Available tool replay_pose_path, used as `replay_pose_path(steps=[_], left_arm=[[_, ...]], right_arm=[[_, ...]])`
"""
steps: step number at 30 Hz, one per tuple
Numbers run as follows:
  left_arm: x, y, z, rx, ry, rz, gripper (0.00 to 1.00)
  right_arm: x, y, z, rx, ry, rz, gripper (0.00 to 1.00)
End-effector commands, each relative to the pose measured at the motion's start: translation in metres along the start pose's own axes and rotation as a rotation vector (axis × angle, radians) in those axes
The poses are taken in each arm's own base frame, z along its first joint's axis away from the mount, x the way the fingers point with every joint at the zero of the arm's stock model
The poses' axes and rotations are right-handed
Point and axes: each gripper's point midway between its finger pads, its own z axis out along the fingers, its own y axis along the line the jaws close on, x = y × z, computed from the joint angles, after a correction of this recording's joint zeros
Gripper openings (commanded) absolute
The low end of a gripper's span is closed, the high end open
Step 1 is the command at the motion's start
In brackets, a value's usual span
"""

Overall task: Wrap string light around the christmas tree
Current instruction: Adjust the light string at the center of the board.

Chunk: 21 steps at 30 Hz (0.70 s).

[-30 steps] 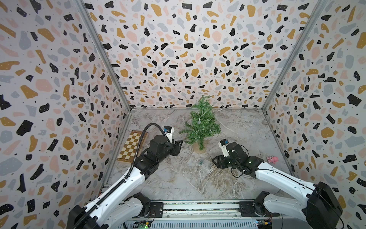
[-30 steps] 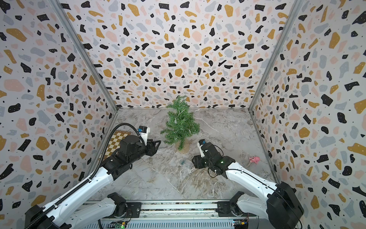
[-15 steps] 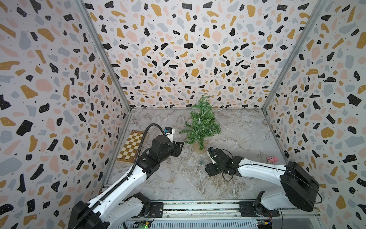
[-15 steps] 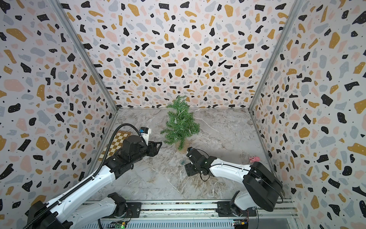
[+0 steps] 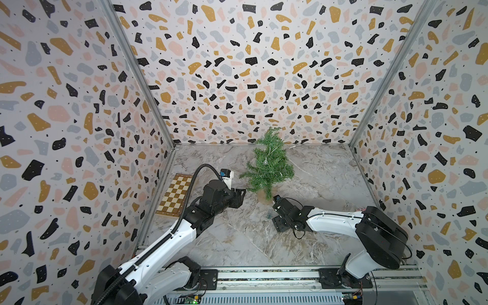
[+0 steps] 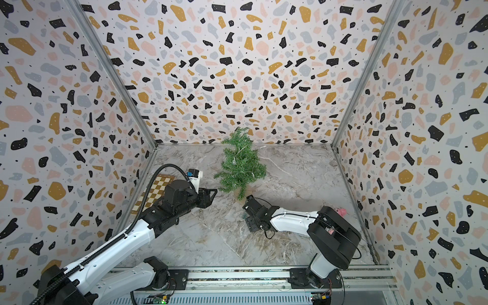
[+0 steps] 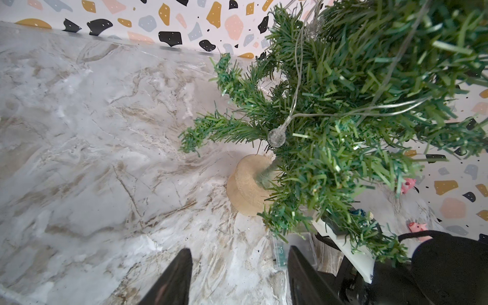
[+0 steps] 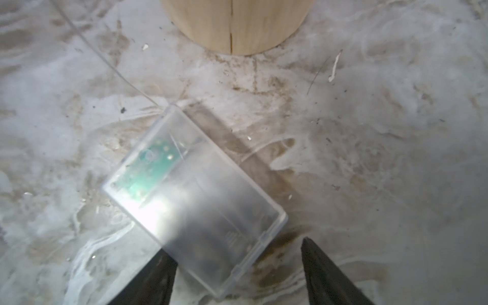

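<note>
Overall light: bright, even, diffuse; both top views well exposed.
Shadows: soft and faint; a pale one lies on the table (image 7: 92, 132) beside the christmas tree (image 7: 330, 111) base.
Glare: white hot spot on the clear box (image 8: 195, 200) in the right wrist view; mild sheen on marble.
Focus: top views sharp; right wrist view soft throughout, right tool (image 8: 235, 247) smeared dark; left wrist view blurs the nearest branches, string light (image 7: 276, 137) bulb crisp.
Distortion: wide-angle; wall corners splay outward in both top views.

Christmas tree (image 7: 343, 79) needles matt plastic, base bare wood; battery box (image 8: 195, 200) clear glossy plastic; tabletop (image 7: 79, 132) marble-look, smooth.
</note>
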Motion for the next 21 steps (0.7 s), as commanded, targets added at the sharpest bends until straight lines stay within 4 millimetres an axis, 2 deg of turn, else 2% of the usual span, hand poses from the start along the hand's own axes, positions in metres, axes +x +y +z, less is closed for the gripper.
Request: replay_pose_path(steps=[1,8,13,18,21], left_arm=[[-0.008,-0.003,0.0,0.021,-0.039,-0.003,0.57],[-0.007,-0.002,-0.001,0.014,-0.04,0.003,0.57],[-0.012,0.0,-0.004,0.002,-0.057,0.013,0.57],[-0.02,0.009,-0.014,-0.065,-0.083,0.056,0.57],[-0.026,0.021,-0.024,-0.135,-0.107,0.085,0.59]], right_arm=[[-0.006,-0.016,-0.003,0.041,-0.017,0.015,0.74],[-0.006,-0.046,-0.009,0.066,-0.033,0.079,0.73],[-0.011,-0.057,-0.019,0.056,-0.047,0.113,0.73],[-0.028,-0.061,-0.045,-0.009,-0.126,0.144,0.74],[-0.046,-0.077,-0.071,-0.037,-0.224,0.202,0.74]])
